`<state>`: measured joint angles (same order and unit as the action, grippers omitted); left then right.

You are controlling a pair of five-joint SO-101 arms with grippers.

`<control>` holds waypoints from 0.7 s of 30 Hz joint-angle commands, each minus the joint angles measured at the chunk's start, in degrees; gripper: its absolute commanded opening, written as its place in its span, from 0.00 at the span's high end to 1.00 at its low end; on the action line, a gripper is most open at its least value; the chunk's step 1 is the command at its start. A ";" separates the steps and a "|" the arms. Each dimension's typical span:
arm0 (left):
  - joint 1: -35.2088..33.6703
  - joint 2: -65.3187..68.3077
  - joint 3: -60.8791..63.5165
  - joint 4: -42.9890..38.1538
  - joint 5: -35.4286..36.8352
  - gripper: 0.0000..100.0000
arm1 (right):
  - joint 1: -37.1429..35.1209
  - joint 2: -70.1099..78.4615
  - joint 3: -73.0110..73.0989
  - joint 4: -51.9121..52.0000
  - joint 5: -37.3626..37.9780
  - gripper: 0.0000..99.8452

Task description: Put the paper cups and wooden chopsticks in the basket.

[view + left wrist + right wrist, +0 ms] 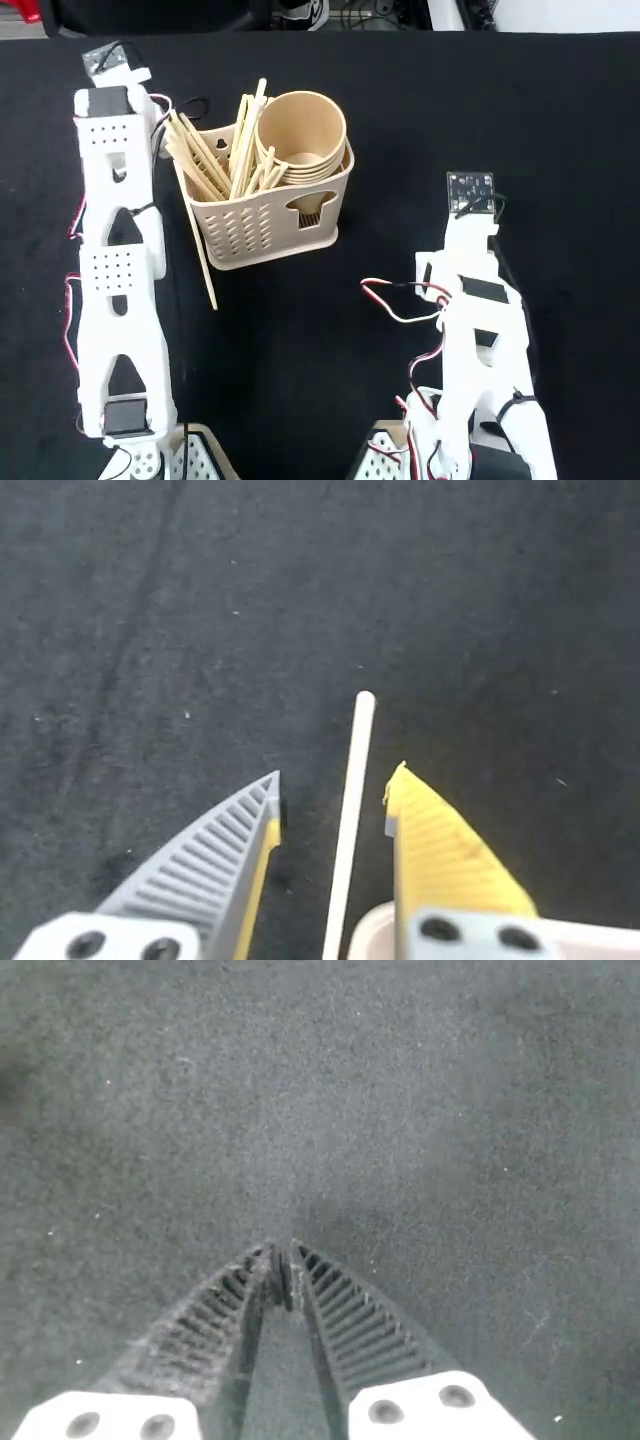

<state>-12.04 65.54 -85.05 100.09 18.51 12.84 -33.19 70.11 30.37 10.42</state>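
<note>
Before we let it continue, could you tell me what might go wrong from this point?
1. The loose chopstick lies between the left gripper's open fingers without touching either; an off-centre close could flick or tilt it.
2. In the high view it runs close along the basket's side, so lifting it might nudge the basket.
3. The chopsticks already inside are splayed and crowded; adding another could knock some out.

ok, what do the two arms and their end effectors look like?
Left arm and right arm: white shells, black motors, red, white and black wires looping outside; the left's panels are dot-perforated. Left end effector: one grey ribbed finger, one yellow. Right end effector: two grey ribbed fingers on white mounts with screws.
</note>
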 commanded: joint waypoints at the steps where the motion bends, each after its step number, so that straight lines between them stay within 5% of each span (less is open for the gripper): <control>1: 0.75 -0.44 -2.15 0.26 -0.62 0.82 | -0.35 -0.13 -0.22 -0.79 0.44 0.98; 21: 1.45 2.99 4.26 -6.77 -2.37 0.81 | -0.35 -0.13 -0.22 -0.70 0.44 0.98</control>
<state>-11.16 69.49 -80.66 94.02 16.48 12.84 -33.19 70.11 30.37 10.42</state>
